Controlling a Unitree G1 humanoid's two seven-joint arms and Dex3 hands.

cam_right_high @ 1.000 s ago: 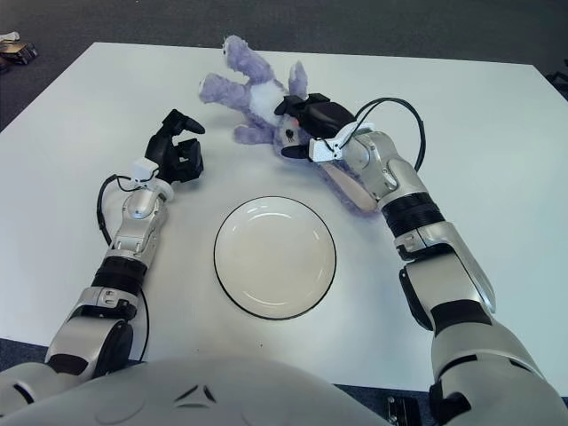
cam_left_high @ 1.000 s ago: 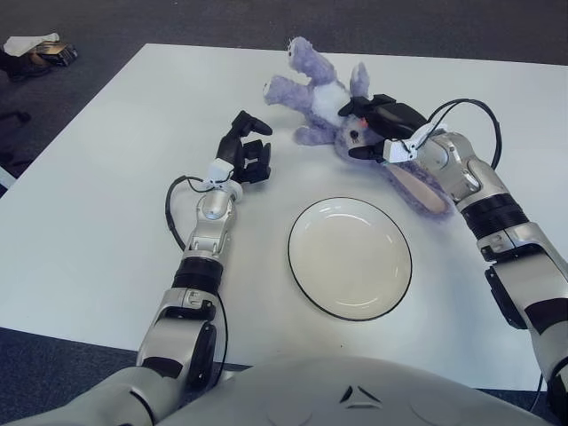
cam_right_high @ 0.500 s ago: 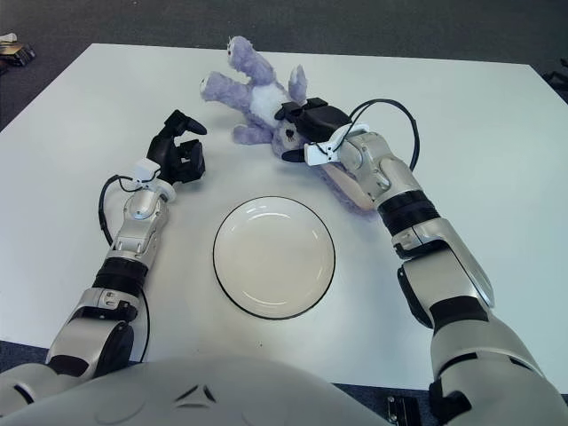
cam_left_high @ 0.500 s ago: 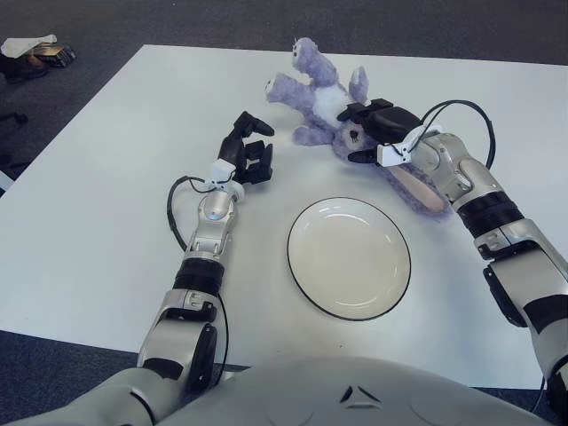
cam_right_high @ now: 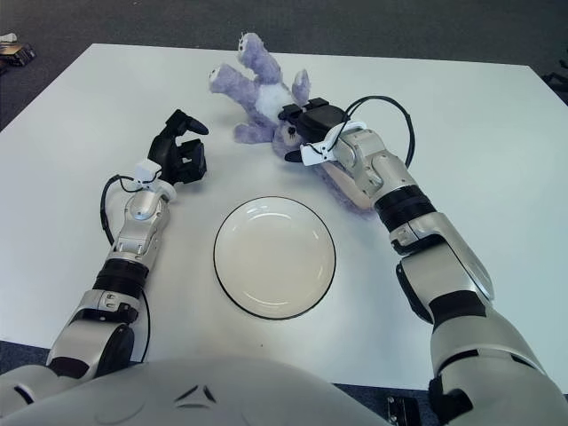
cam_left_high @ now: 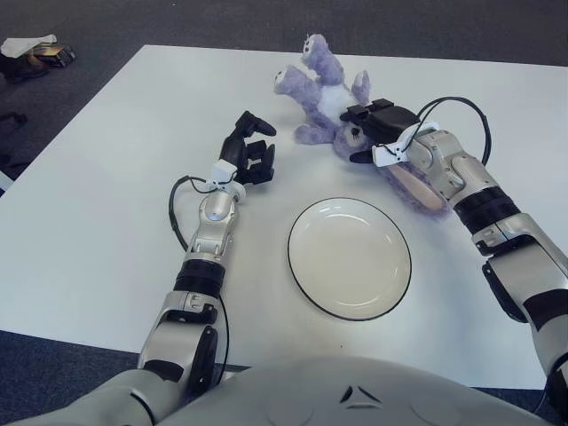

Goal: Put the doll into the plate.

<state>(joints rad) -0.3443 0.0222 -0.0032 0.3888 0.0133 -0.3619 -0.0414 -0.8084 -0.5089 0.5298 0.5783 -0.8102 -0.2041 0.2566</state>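
doll lies above the plate, under the right hand

purple plush rabbit doll (cam_left_high: 321, 98) lies on its side on the white surface (cam_left_high: 106, 195), upper centre of the frame, long axis running from feet at upper left down to a long ear at lower right. the right hand (cam_left_high: 377, 133) sits over its head end; the dark fingers (cam_left_high: 362, 114) are around the head, though whether they have closed on it cannot be told. the empty plate (cam_left_high: 349, 257) sits just below the doll, centre frame. the left hand (cam_left_high: 247, 151) shows left of the doll, fingers curled, holding nothing. judgement: right hand is nearer; carry runs down-frame to the plate.
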